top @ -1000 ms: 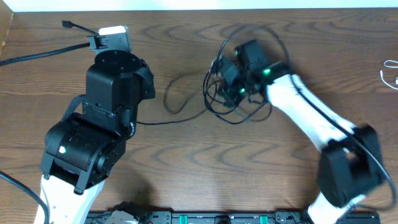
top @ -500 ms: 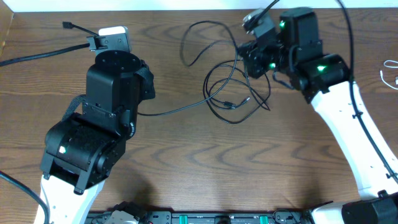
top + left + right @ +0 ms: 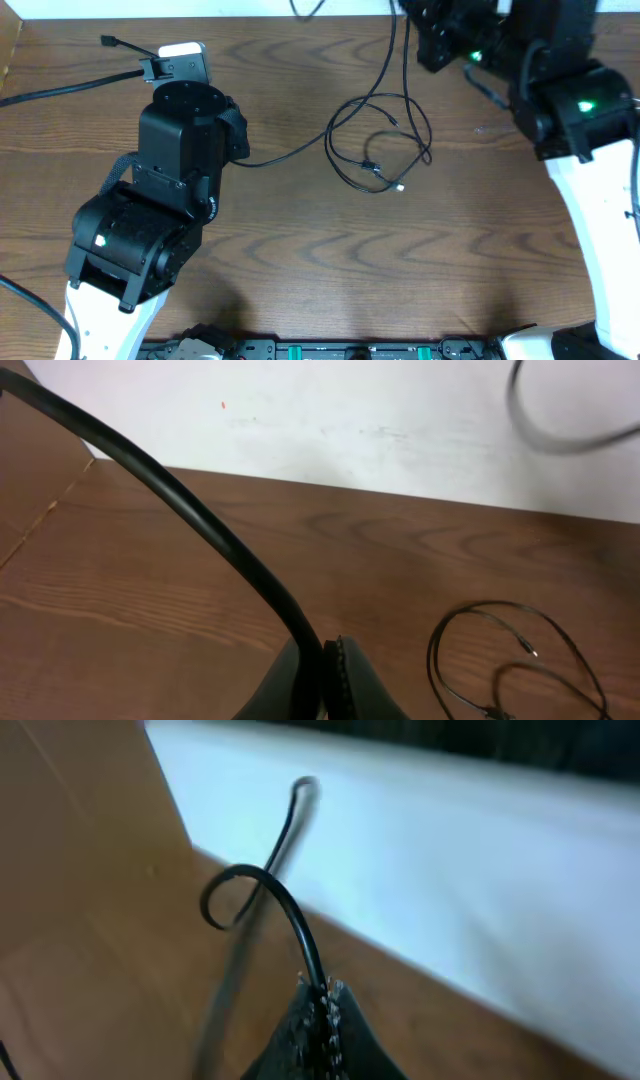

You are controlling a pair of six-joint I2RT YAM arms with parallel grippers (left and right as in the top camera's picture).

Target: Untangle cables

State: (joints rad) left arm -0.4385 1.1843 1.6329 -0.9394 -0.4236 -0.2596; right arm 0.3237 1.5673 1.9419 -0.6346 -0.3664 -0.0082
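Note:
A loose tangle of thin black cables point(image 3: 380, 150) lies on the wooden table's middle; its loops also show in the left wrist view point(image 3: 520, 660). One strand point(image 3: 390, 60) rises from it to my right gripper point(image 3: 420, 20), raised near the back edge. The right wrist view shows those jaws point(image 3: 322, 998) shut on a black cable point(image 3: 290, 920). Another strand point(image 3: 285, 155) runs left under my left arm. My left gripper point(image 3: 158, 68) is at the back left, its jaws point(image 3: 325, 660) shut on a black cable point(image 3: 200, 520). A small plug end point(image 3: 105, 40) lies beside it. The white/grey cable is hidden.
The white wall point(image 3: 350, 420) borders the table's back edge. My left arm's bulky body point(image 3: 150, 220) covers the front left. My right arm point(image 3: 590, 170) spans the right side. A rail point(image 3: 320, 350) runs along the front edge.
My right gripper has risen and moved back and right from the tangle, pulling a black cable with it. The tangle has spread into looser loops. My left arm has not moved.

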